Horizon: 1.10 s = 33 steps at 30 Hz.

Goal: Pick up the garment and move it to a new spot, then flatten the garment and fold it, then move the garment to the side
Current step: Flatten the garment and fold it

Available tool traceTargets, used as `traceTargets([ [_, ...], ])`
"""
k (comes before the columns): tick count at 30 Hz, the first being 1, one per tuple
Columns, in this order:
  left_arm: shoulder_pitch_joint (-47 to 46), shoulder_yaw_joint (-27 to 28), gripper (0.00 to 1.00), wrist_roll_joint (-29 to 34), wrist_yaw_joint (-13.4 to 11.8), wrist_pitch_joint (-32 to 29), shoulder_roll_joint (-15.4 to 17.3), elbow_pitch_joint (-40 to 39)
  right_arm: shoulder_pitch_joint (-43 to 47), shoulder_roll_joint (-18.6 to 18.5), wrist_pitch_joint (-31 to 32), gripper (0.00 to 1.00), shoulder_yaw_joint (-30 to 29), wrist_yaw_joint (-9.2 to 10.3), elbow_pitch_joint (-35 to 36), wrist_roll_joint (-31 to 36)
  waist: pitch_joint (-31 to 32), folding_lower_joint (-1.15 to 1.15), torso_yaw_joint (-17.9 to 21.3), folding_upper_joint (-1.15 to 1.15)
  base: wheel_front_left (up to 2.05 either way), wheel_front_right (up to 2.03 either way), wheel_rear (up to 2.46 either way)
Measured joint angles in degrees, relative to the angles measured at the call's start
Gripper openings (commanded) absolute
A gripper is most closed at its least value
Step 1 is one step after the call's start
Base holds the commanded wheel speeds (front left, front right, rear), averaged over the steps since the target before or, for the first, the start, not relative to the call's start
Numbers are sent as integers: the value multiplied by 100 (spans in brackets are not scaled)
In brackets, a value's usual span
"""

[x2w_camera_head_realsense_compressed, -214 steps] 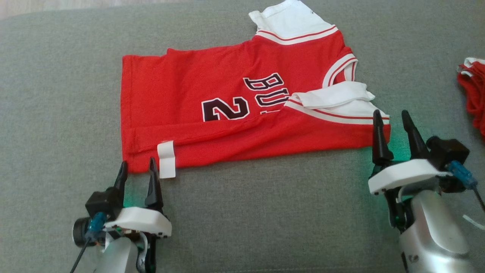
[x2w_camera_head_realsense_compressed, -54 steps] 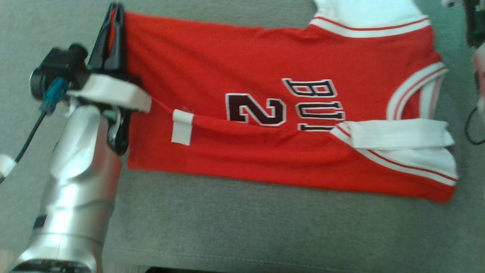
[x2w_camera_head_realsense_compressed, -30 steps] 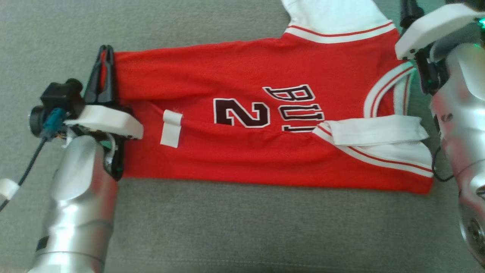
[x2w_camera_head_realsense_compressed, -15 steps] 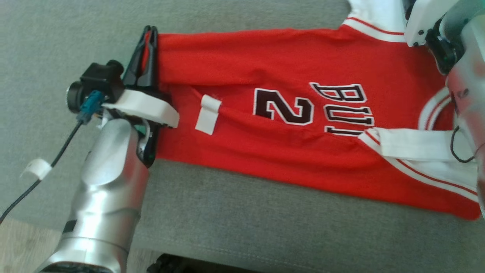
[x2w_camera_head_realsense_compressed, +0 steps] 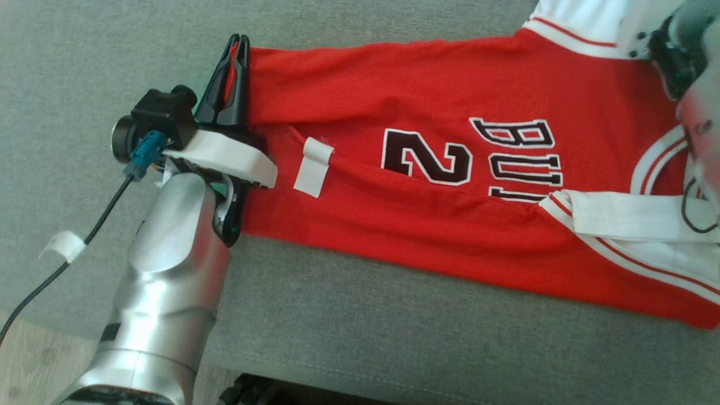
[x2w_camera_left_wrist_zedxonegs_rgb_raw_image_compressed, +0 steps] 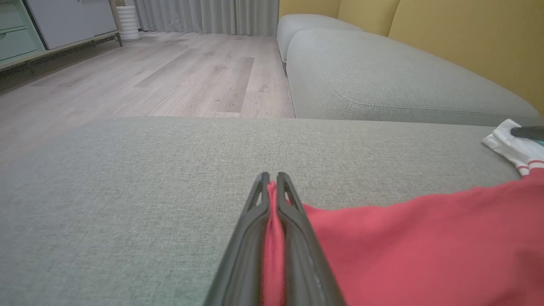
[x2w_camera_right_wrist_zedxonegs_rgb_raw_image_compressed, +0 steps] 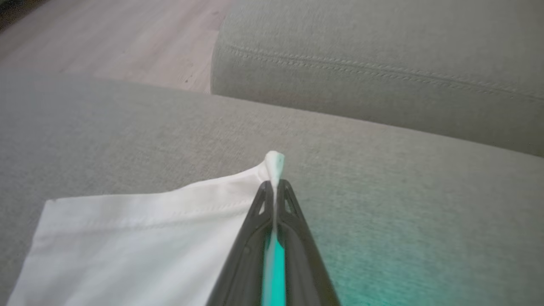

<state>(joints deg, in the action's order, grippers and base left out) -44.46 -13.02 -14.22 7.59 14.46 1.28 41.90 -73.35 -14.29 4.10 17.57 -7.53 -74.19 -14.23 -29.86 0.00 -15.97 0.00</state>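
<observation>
Nearest, our silver left forearm (x2w_camera_head_realsense_compressed: 169, 270) comes up from the near left edge of the grey cushion (x2w_camera_head_realsense_compressed: 394, 337). Its left tool (x2w_camera_head_realsense_compressed: 239, 42) points away from us and is pinched tight on the far left hem corner of the garment (x2w_camera_head_realsense_compressed: 427, 225). We see the garment lying across the cushion from left to right, white tag (x2w_camera_head_realsense_compressed: 313, 174) uppermost. At the far right our right arm (x2w_camera_head_realsense_compressed: 694, 67) reaches over it, and the right tool (x2w_camera_right_wrist_zedxonegs_rgb_raw_image_compressed: 275, 183) is clamped on a white shoulder corner.
</observation>
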Motion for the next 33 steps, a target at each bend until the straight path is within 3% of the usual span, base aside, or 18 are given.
traceTargets([
  [9, 17, 264, 0, 75, 0, 0, 153, -11, 7, 143, -1567, 0, -379, 0, 51, 112, 183, 0, 343, 0, 0, 0, 0],
  [16, 171, 630, 0, 327, -12, 0, 453, -235, 335, 377, -1840, 0, -524, 0, 694, -250, 471, 0, 831, 0, 0, 0, 0],
  [26, 1126, 983, 0, 686, -60, 0, 606, -771, 2644, 441, -1848, 0, -341, 0, 2953, -1260, 1031, -1, 1386, 0, 0, 0, 0],
  [33, 2133, 1177, 0, 817, -125, -1, 563, -895, 4619, 486, -1848, 0, -282, 0, 3650, -1896, 1453, -2, 1590, 0, 0, 0, 0],
])
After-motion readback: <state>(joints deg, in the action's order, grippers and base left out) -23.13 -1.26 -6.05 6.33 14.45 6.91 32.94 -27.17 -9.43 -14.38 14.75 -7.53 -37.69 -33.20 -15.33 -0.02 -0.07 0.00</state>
